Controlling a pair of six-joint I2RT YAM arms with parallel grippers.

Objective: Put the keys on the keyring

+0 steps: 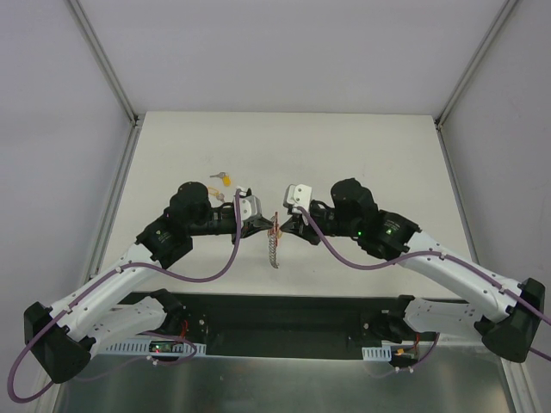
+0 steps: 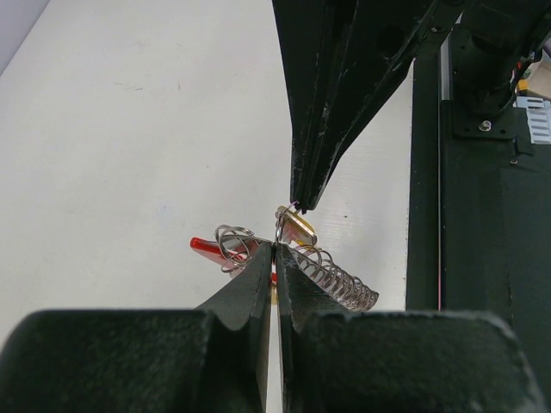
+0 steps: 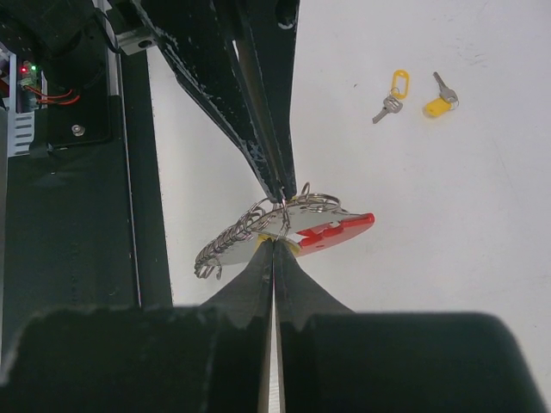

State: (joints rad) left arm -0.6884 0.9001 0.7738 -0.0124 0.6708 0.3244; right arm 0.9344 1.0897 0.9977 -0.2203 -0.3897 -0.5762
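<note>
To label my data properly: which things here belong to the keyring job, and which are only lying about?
Job: keyring, yellow key at it, two loose keys, left gripper, right gripper.
Not the job: table, purple cables.

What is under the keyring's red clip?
A yellow key head peeks out beneath the keyring's red clip; the rest is covered by the right gripper's closed tips. The table lies below.

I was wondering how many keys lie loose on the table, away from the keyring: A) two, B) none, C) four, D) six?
A: the right wrist view shows two keys lying on the table, well apart from the keyring.
</note>
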